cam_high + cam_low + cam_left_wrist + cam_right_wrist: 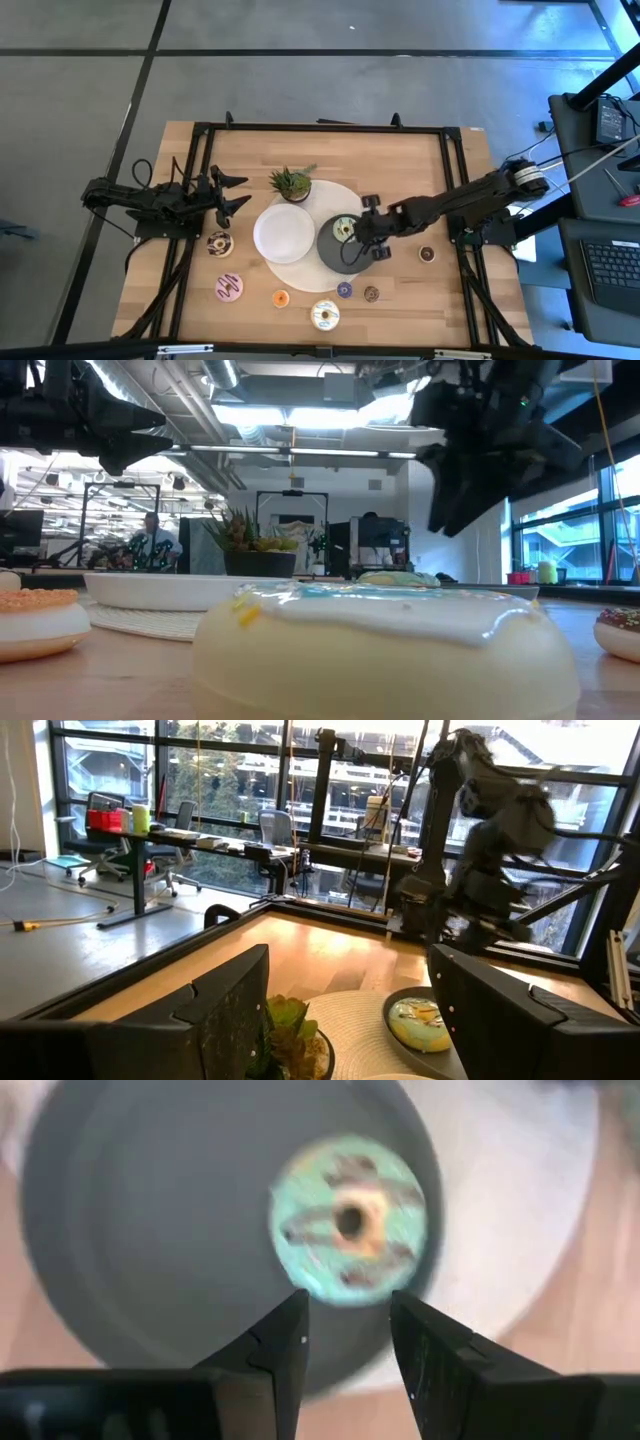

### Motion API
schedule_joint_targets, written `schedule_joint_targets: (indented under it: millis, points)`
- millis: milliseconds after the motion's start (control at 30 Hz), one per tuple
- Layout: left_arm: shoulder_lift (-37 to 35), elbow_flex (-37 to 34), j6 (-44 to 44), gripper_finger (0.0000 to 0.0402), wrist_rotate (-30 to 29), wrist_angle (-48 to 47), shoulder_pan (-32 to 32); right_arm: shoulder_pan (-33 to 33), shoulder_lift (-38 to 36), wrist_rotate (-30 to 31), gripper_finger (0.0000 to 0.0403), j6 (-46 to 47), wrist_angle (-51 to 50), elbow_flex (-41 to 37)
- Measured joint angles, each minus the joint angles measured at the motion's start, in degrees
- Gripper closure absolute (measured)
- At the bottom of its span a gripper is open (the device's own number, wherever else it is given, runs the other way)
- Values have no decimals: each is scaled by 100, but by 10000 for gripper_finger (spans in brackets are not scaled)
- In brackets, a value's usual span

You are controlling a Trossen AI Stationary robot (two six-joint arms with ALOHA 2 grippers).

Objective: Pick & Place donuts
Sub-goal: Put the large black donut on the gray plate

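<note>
A green-iced donut (348, 1220) lies flat on the dark grey plate (332, 250), right of the table's middle. My right gripper (350, 1308) hangs open just above it, tipped down, with nothing between its fingers; it stands at the donut's right side (360, 236). The other donuts lie on the wood along the near side: chocolate-sprinkled (219, 243), pink (230, 289), orange (281, 298), white (324, 316), purple (344, 290) and two brown minis (371, 294) (427, 254). My left gripper (235, 195) waits open at the table's left, held level.
An empty white plate (284, 232) sits on a round pale mat (300, 272) beside the grey plate. A small potted plant (291, 183) stands just beyond it. A black frame (320, 127) runs around the table's edges.
</note>
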Motion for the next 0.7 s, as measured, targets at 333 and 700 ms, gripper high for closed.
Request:
schedule_joint_targets:
  millis: [333, 700]
  points:
    - [0, -2, 0, 132, 0, 48, 0, -543, -1768, 59, 259, -196, 1983, -1312]
    - [0, -2, -52, 132, -249, 52, 0, -1254, -1952, 20, 259, -161, 3996, -1417]
